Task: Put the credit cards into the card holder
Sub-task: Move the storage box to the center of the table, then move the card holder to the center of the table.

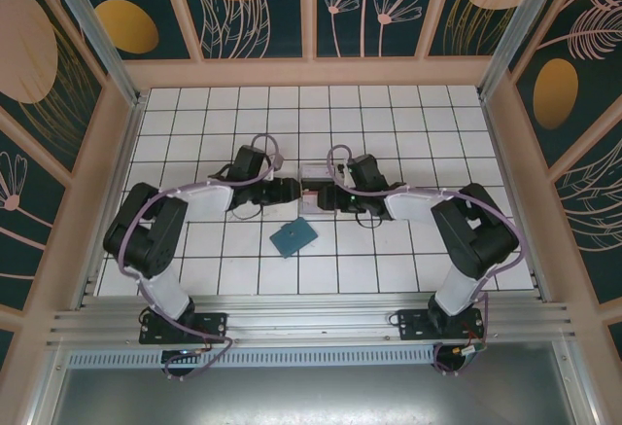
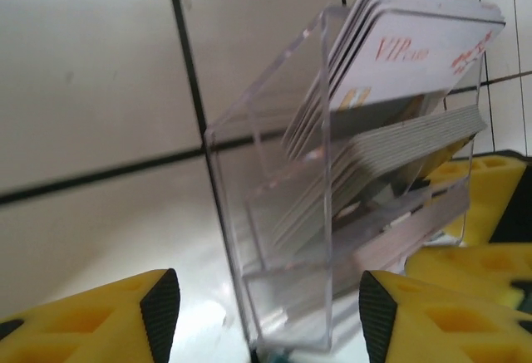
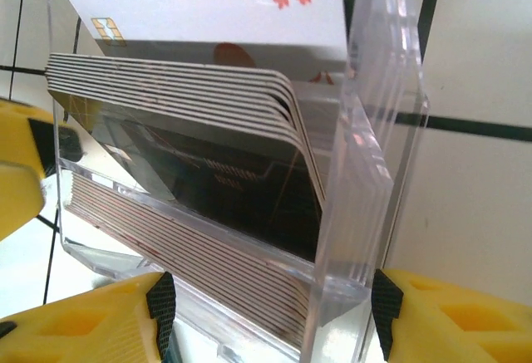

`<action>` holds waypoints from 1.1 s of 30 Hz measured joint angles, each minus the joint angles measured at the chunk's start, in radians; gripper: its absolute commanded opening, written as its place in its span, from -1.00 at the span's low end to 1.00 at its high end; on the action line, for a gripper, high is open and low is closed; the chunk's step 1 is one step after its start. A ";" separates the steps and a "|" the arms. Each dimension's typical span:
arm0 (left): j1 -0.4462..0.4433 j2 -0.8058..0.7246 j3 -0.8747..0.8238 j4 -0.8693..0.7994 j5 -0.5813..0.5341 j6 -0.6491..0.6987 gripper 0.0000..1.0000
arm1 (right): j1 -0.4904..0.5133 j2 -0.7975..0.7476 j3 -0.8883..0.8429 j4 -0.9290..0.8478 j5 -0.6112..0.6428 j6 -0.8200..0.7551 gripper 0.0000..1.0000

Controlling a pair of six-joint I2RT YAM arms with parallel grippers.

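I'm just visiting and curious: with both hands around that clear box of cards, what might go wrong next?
The left hand and right hand flank one clear box from opposite sides; an uneven squeeze might tip it. The credit cards lean loosely inside, so a jolt could spill them.

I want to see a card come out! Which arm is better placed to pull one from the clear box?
Probably right: the right claw faces the cards' fanned edges in the clear box; the left claw straddles its side wall, better for steadying.
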 measured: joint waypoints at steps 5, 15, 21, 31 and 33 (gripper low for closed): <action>0.000 0.111 0.125 -0.008 0.036 0.001 0.17 | -0.028 0.031 0.035 0.000 -0.002 0.000 0.33; -0.002 0.242 0.334 -0.066 0.014 0.026 0.27 | -0.088 0.085 0.096 -0.002 -0.022 -0.012 0.40; 0.010 0.209 0.346 -0.124 -0.046 0.043 0.36 | -0.088 0.034 0.100 -0.072 -0.018 -0.037 0.44; 0.033 -0.193 0.126 -0.219 -0.184 0.042 0.41 | 0.126 -0.229 0.003 -0.194 0.026 -0.044 0.35; 0.035 -0.258 0.051 -0.238 -0.224 0.034 0.41 | 0.203 -0.227 -0.018 -0.203 0.010 -0.029 0.34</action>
